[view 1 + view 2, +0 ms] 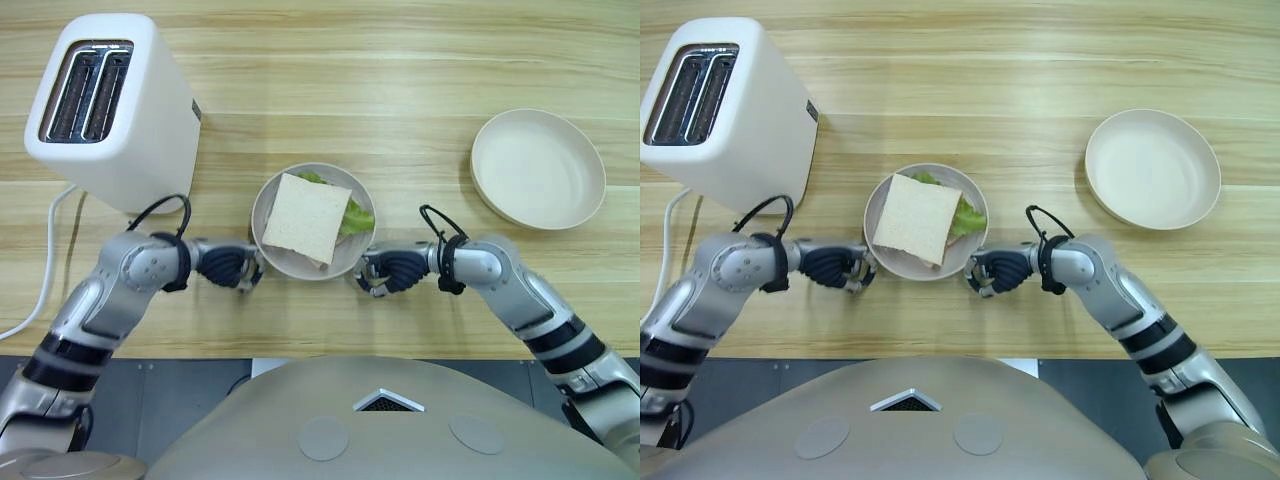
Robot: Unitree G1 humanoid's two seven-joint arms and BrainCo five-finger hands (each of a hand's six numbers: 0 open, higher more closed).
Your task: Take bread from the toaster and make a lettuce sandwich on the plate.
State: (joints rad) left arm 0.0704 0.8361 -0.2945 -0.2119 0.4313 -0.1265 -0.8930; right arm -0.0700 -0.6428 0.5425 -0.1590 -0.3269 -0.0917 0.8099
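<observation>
Sandwich (305, 217): a bread slice laid over lettuce (357, 217), set on the plate (260, 212) mid-counter, near the front edge. It is judged light, soft and easily crushed, and is best taken by the bread's edges. Left hand (230, 267) and right hand (390, 270): fingers curled, nothing held, just beside the plate's rim.

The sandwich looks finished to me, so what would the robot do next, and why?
Probably draw the left hand and right hand, curled at the plate's two sides, back toward itself. A bread slice already covers the lettuce on the plate and the toaster slots look empty, so the job seems done.
</observation>
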